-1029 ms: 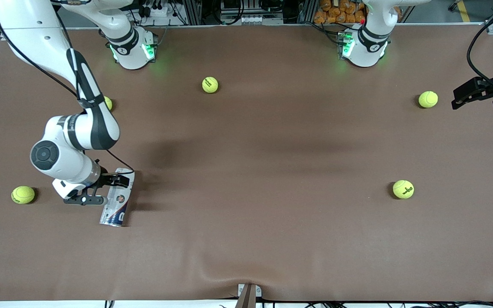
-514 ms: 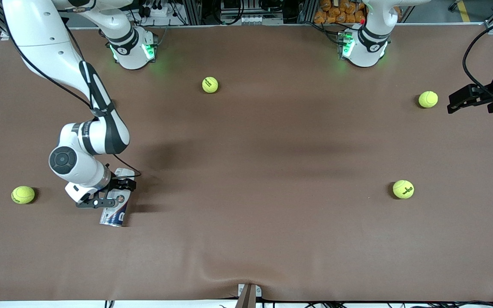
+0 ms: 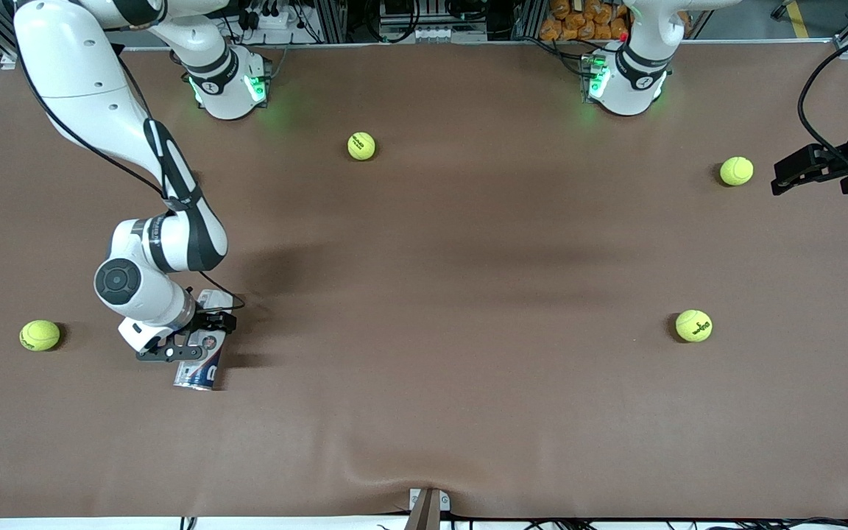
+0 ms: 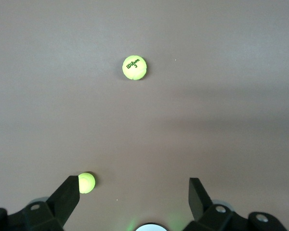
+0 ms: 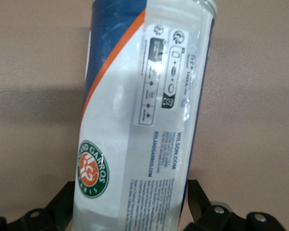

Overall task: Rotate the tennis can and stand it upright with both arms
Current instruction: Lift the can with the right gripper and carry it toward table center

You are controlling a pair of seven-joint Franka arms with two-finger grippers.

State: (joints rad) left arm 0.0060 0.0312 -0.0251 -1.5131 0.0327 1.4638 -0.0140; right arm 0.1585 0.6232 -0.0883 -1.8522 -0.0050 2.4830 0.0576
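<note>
Open around the can (image 3: 199,361), the right gripper (image 3: 196,335) sits at the right arm's end of the table, its fingers (image 5: 198,202) spread wide on either side of the tube. The can is lying on its side on the table (image 3: 439,294), one end toward the front camera. In the right wrist view the label fills the frame — white with a blue band, an orange stripe and a round green badge. One ball (image 3: 40,335) lies beside the can, closer to the table's edge at that end. The left gripper (image 3: 799,169) waits over the left arm's end of the table, fingers (image 4: 67,197) spread wide with nothing between them — a ball (image 3: 736,171) lies just beside it. Another ball (image 3: 693,325) lies nearer the front camera, and one more (image 3: 361,146) rests between the two bases.
</note>
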